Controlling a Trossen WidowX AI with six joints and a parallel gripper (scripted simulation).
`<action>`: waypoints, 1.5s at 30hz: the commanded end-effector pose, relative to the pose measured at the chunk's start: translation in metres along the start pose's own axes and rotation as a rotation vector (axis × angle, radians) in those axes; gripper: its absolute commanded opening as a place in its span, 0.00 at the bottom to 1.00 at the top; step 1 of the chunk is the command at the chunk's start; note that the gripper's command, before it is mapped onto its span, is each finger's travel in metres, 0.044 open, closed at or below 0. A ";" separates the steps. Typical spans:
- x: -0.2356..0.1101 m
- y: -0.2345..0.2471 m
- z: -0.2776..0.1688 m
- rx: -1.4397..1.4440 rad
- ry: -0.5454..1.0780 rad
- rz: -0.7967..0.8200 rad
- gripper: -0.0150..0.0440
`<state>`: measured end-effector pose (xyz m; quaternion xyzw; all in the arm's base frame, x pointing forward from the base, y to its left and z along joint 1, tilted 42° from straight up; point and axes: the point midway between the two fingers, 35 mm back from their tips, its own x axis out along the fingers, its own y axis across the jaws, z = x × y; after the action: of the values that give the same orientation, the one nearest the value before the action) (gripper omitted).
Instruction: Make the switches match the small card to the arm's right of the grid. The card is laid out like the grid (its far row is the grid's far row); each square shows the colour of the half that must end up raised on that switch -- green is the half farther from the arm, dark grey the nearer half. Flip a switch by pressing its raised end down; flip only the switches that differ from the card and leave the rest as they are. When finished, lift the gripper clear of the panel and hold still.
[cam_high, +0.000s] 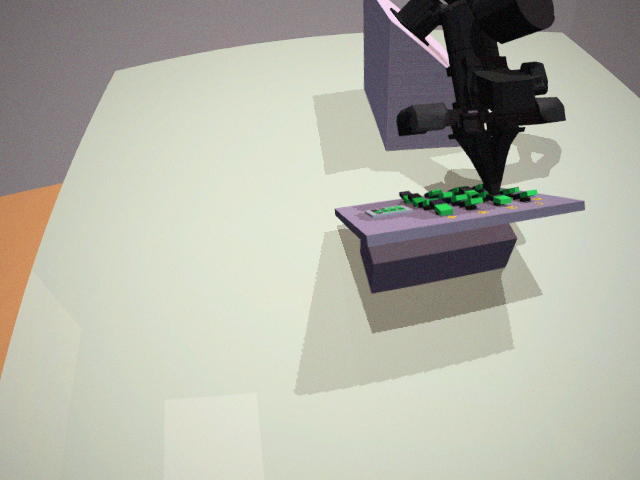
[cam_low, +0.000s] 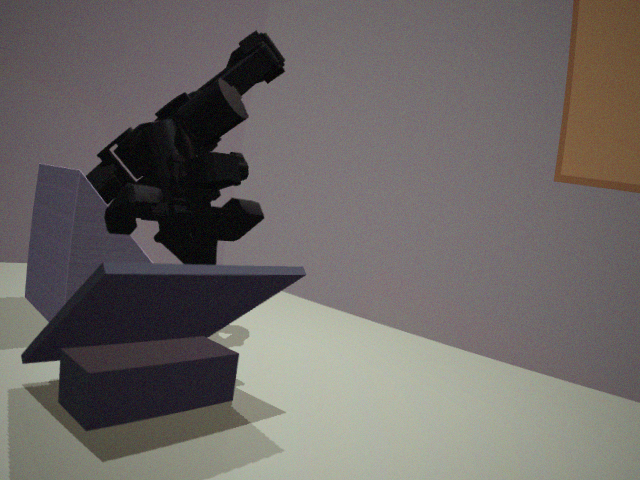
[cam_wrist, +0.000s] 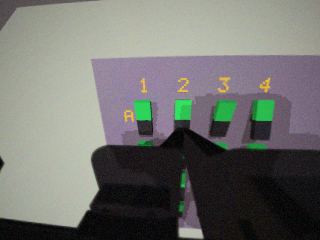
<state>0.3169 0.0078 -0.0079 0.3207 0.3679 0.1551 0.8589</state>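
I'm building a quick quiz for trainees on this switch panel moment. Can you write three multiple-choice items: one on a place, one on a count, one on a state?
1. Where does the gripper tip sit in the wrist view?
A. At the near end of switch A2
B. Over the card
C. Off the panel's edge

2. How many column numbers are printed above row A?
A. Two
B. Four
C. Six

3. How do the fingers stand?
A. Wide open
B. Shut on a switch
C. Shut, holding nothing

Answers: 1 A, the closed tip meets A2's dark end on the panel. 2 B, numbers 1 to 4 show. 3 C, the fingers form one point.
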 end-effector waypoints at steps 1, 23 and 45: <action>0.001 0.000 0.002 -0.001 -0.005 -0.003 0.25; -0.063 -0.001 0.004 -0.001 0.022 -0.006 0.25; -0.028 0.034 -0.017 0.001 0.048 -0.003 0.25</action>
<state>0.2805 0.0279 0.0192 0.3178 0.3939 0.1638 0.8468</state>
